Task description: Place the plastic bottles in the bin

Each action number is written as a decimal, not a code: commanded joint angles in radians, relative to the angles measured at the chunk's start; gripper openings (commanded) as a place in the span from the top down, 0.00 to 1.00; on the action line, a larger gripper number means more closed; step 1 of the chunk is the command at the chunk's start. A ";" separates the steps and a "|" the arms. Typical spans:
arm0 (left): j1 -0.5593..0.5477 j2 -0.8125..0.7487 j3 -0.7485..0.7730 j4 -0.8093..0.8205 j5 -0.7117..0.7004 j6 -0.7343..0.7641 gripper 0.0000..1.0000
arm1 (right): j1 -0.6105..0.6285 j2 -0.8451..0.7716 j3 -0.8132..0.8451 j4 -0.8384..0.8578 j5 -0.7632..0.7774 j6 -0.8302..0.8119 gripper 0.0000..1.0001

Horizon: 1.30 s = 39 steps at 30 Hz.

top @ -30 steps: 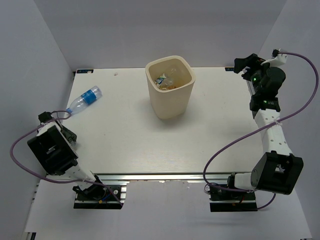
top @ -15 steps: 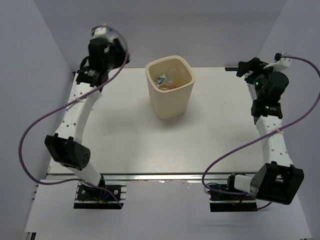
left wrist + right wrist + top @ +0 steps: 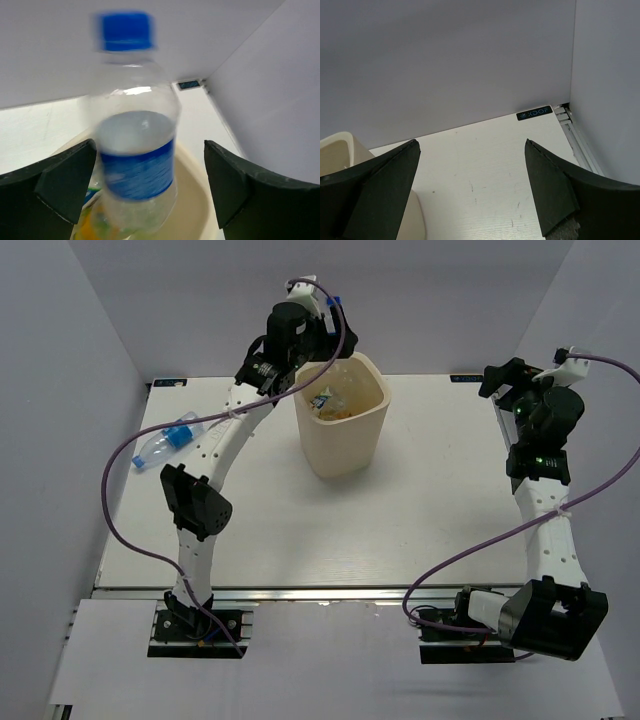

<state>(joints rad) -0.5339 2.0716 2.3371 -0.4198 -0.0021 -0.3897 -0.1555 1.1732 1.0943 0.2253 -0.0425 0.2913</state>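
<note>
- A lying bottle [image 3: 165, 443] rests on the counter [image 3: 300, 530], well to the left of the left jaws and far below them.
- The left jaws stand wide above the bin [image 3: 340, 445]. An upright bottle [image 3: 136, 150], blurred and cap up, is between them with a gap on each side, touching neither.
- Beneath those jaws the bin holds more bottles [image 3: 326, 400].
- The right jaws stand wide, well right of the bin, with the counter's far right corner showing between them.
</note>
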 commanded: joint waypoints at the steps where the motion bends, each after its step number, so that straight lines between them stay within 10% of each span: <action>1: -0.003 -0.076 0.007 -0.005 0.019 0.032 0.02 | -0.004 -0.010 0.010 0.003 0.010 -0.026 0.11; 11: 0.006 -0.215 -0.088 -0.066 -0.364 0.046 0.02 | -0.006 0.032 0.042 -0.006 -0.051 -0.006 0.11; 22: 0.375 -0.488 -0.573 -0.301 -0.657 -0.601 0.02 | -0.006 0.048 0.056 -0.032 0.000 -0.043 0.11; 39: 0.749 -0.274 -0.760 -0.264 -0.414 -0.885 0.02 | -0.007 0.097 0.102 -0.125 0.121 -0.109 0.11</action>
<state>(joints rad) 0.1879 1.7569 1.5822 -0.6949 -0.4690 -1.1973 -0.1570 1.2522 1.1381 0.1081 0.0235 0.2176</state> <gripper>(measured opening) 0.983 0.895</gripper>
